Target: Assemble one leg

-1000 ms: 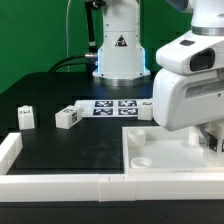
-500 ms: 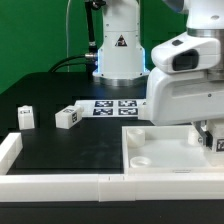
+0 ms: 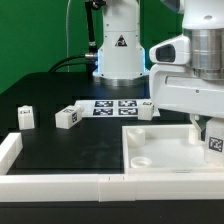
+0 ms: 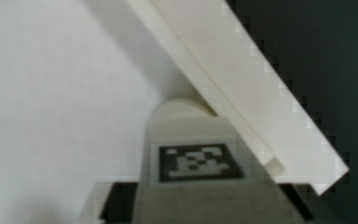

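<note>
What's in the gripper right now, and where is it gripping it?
The gripper holds a leg, a white post. The fingers clamp its sides at the tagged end, and the free end points toward the white panel.

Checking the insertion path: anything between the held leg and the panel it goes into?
Nothing visible. The gripper holds the leg over the white panel, close to the panel's raised edge. No loose part lies under it; the spare legs sit off on the black table.
</note>
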{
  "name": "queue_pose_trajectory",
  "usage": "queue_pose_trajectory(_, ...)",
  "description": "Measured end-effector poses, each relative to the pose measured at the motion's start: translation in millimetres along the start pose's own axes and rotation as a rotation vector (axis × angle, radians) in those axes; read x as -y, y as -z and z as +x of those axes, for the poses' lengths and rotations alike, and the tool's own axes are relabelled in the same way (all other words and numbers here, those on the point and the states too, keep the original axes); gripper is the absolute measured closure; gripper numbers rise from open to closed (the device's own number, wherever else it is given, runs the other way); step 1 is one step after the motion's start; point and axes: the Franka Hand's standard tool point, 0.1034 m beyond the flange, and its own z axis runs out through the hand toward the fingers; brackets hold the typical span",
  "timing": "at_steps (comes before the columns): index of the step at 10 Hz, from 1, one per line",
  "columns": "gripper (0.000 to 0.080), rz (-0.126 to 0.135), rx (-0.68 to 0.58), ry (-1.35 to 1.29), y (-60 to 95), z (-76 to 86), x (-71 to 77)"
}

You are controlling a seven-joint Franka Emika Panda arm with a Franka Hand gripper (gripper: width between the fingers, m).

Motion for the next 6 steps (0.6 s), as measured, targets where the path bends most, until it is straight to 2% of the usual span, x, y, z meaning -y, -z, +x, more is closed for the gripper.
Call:
queue_pose_trajectory(3,0.0512,0.009,0.018,-0.286,-1.7,-3.2,1.3)
queue_pose_trajectory(4,0.0512,0.009,0.018,-0.284,-2.0,-3.2,1.0)
queue_pose_trajectory(5,0.0448,0.009,0.018,-0.278,-2.0,-3.3,1.1)
queue_pose_trajectory(6,0.0448,0.009,0.018,-0.233,-2.0,-3.6,1.3)
